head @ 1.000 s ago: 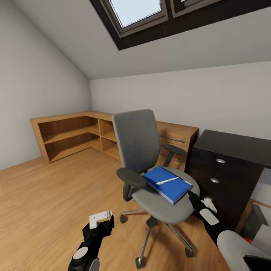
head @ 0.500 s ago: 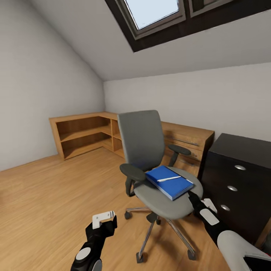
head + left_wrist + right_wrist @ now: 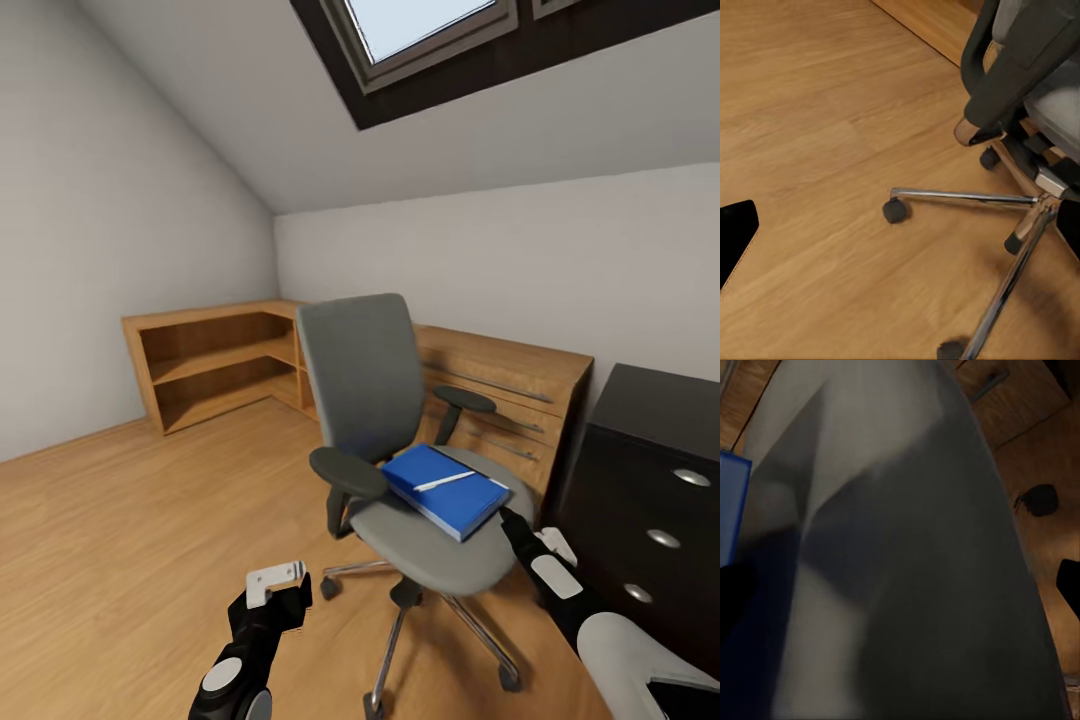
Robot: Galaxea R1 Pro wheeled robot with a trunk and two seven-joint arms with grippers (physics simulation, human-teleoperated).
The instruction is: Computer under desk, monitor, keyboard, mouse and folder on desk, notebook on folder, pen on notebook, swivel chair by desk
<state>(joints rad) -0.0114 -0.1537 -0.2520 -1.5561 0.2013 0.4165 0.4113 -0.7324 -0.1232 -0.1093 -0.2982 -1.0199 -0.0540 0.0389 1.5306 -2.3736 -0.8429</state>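
The blue folder [image 3: 445, 490] lies flat on the grey seat of the swivel chair [image 3: 400, 440]. A thin white pen [image 3: 444, 481] lies on top of the folder. The right fingers [image 3: 512, 523] are at the seat's front edge, just beside the folder's corner; I cannot tell if they are spread or squeezed. The left fingers [image 3: 274, 583] hang low over the wood floor [image 3: 130, 520], near the chair's chrome legs [image 3: 967, 197], holding nothing; their gap cannot be made out. The black drawer unit of the desk [image 3: 650, 480] stands past the right fingers.

Open wood floor [image 3: 130, 520] is stretching across the frame's left, while the swivel chair [image 3: 400, 440] is blocking the centre, hemmed by the desk [image 3: 650, 480] at right.
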